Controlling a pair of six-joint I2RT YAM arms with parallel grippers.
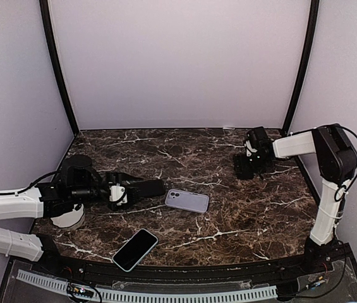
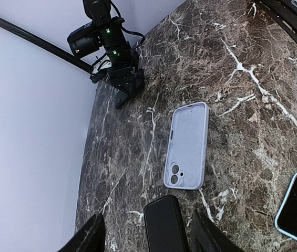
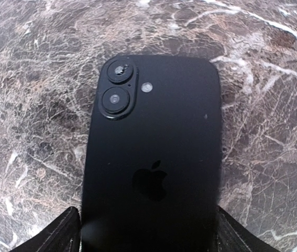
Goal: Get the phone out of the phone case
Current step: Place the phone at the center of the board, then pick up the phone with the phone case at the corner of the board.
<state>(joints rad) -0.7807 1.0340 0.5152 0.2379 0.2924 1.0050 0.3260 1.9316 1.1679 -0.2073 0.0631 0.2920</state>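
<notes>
Lying near each other, not touching: lilac case [image 1: 187,201], face-up phone [image 1: 135,249].

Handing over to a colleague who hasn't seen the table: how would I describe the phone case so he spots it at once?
On the dark marble table, look near the middle. The phone case lies flat there, camera cut-out toward the left arm. It is the only pale lavender thing; the phone by the near edge shows a black screen.
</notes>
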